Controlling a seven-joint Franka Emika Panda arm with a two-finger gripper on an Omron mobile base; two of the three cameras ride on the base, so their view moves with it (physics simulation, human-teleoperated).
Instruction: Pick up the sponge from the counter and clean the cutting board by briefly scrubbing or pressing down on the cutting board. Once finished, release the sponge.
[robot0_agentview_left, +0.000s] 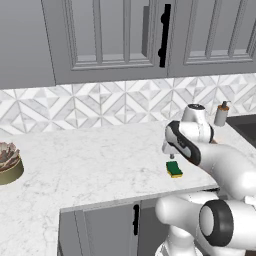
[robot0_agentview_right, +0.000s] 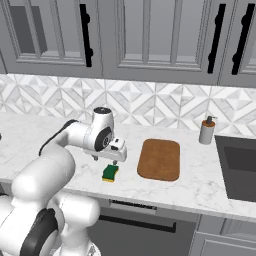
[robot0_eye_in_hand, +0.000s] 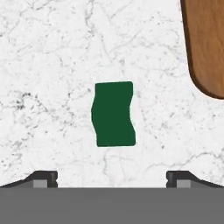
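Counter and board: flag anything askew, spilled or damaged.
Nothing stands out. The sponge lies flat on the counter, apart from the cutting board, which also lies flat. The open gripper hovers above the sponge.

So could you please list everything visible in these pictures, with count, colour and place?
sponge: one, dark green top over yellow, on the counter left of the board, directly under the gripper.
cutting board: one, orange-brown, flat on the counter between sponge and sink.
counter: one, white marble with grey veining.
soap dispenser: one, grey, at the back of the counter beside the sink.
sink: one, dark, set into the counter at the right.
potted plant: one, brownish leaves in an olive bowl, far left of the counter.
backsplash: white and grey geometric tile, behind the counter.
cabinets: grey, black handles, above and below the counter.
gripper: one, white with dark tips, open, above the sponge.
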